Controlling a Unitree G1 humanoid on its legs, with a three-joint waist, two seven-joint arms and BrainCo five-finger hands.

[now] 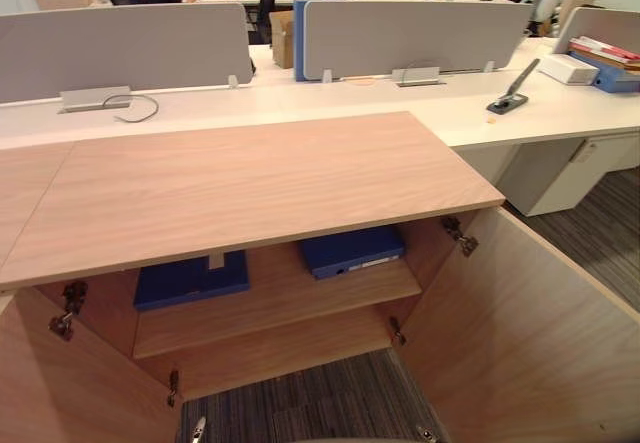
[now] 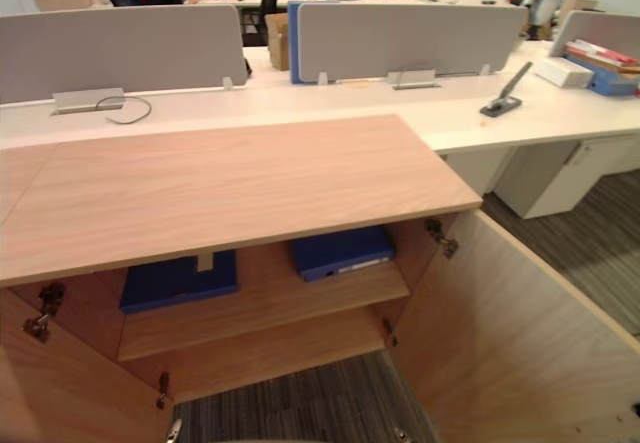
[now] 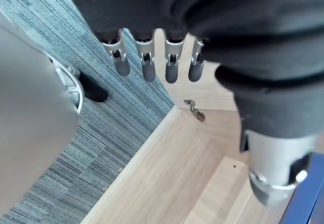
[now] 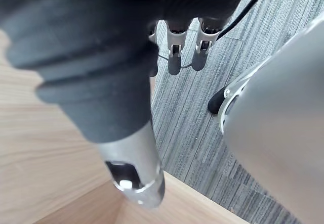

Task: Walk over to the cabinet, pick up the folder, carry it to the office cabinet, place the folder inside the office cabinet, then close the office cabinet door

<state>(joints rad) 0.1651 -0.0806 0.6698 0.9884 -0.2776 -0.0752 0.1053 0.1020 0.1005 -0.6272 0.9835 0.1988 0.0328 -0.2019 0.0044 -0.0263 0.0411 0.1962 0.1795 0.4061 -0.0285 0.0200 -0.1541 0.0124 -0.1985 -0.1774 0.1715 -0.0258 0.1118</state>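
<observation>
Grey carpet (image 3: 76, 148) is lying beneath both hands: the left hand (image 3: 148, 64) is hanging with its fingers loosely straight and holding nothing, just beside the left door (image 1: 70, 383), and the right hand (image 4: 174, 57) is hanging equally relaxed and empty beside the right door (image 1: 520, 333). Ahead of the hands, the office cabinet (image 1: 250, 183) is standing with both doors open. On its shelf (image 1: 280, 308) the left folder (image 1: 190, 281) is lying flat nearer the left hand and the right folder (image 1: 352, 251) nearer the right hand, both blue.
</observation>
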